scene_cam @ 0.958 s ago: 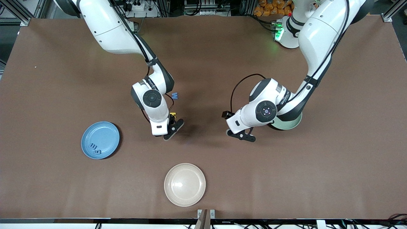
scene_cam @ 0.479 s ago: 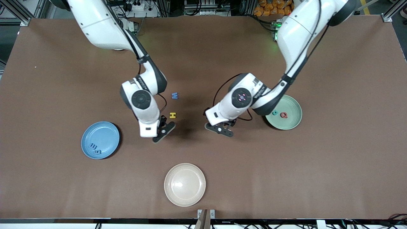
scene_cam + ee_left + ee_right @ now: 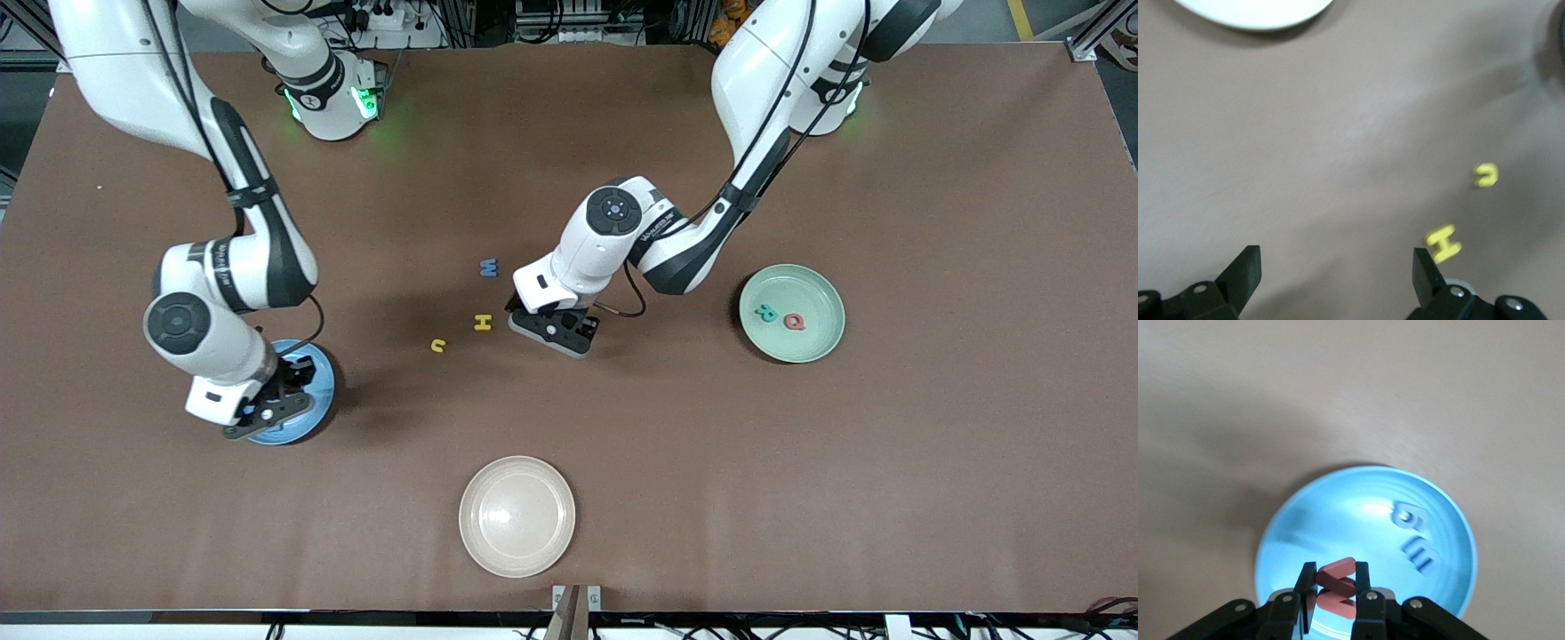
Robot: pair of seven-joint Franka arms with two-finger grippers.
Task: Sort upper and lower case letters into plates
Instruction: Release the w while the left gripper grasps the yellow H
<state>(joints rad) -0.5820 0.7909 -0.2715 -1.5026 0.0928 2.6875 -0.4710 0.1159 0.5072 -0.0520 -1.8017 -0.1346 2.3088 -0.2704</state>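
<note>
Two end effectors: right [image 3: 1335, 593] grips red letter [image 3: 1336, 585] over blue plate [image 3: 1338, 520]; left [image 3: 1338, 273] open.

light: bright, even overhead | shadows: soft beside arms | glare: cream plate [image 3: 516, 516] | blur: wrist views

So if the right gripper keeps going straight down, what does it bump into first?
Probably the blue plate. The right gripper, shut on a red-orange letter, points down over the plate's bare part, beside the two blue letters lying in it.
</note>
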